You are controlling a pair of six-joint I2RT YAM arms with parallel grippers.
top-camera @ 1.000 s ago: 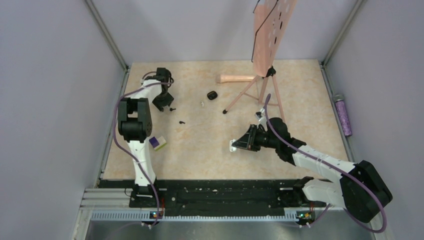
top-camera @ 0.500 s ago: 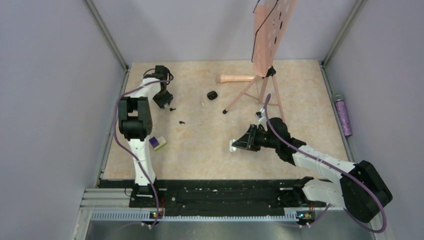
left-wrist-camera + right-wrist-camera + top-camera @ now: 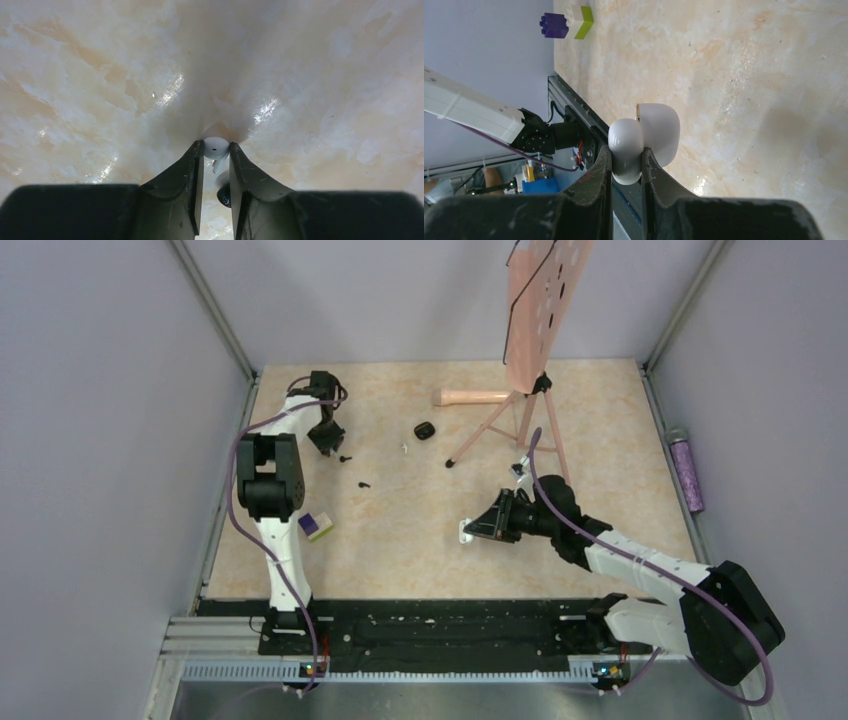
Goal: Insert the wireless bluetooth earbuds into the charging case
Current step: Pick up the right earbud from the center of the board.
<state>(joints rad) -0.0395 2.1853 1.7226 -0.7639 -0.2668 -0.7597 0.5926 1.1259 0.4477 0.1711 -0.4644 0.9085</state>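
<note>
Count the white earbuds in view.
1 certain: the earbud pinched in the left gripper. A white speck on the table may be a second; too small to tell.

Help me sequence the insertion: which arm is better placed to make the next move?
Left, I'd judge. The left gripper pinches a white earbud, ready to carry. The right gripper is clamped on the white charging case, so it better just holds that steady.

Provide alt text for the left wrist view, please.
The left gripper pinches a white earbud between its dark fingertips, over a glossy beige marbled table. A small dark object shows lower down, unidentifiable.
</note>
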